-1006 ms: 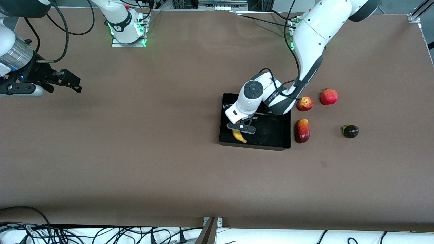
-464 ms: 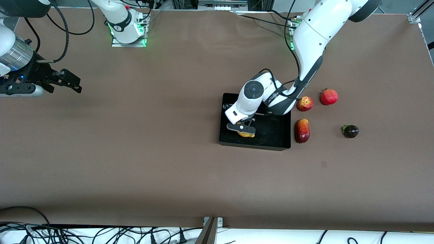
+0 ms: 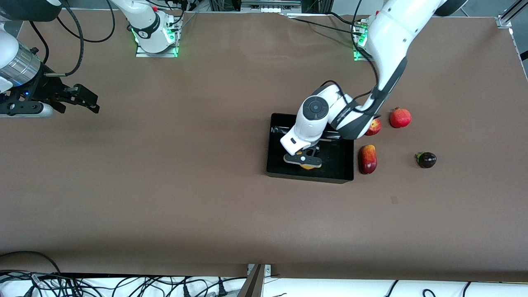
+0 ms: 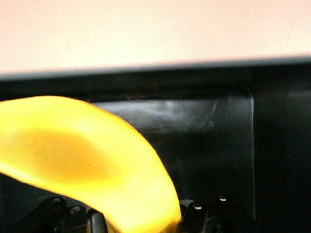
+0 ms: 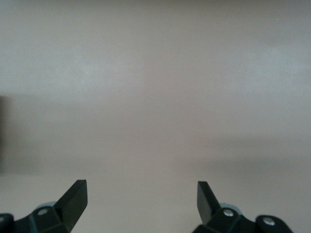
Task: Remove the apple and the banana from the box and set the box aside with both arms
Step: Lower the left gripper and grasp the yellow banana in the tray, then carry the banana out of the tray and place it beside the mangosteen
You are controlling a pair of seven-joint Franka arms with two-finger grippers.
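Banana [image 3: 306, 166] clamped in the left gripper [image 3: 304, 161], low inside the black box [image 3: 334, 168].

Only a sliver of yellow showing under the gripper in the front view; in the left wrist view, filling the lower left of the frame as a curved yellow body [image 4: 92, 165] over the glossy box floor [image 4: 214, 145]. Beside the box, at about 3 o'clock from it toward the left arm's end of the table: mango [image 3: 367, 159] just beside the box wall, apple [image 3: 374, 127] at 2 o'clock partly hidden by the left arm, pomegranate [image 3: 400, 117] close by the apple, small dark purple fruit [image 3: 426, 159] farther out at 3 o'clock. All resting on the brown table [image 3: 185, 185]. Well apart at 9 o'clock, right gripper [image 3: 84, 101] waiting above bare table at the right arm's end, fingers [image 5: 73, 199] spread apart, holding nothing.
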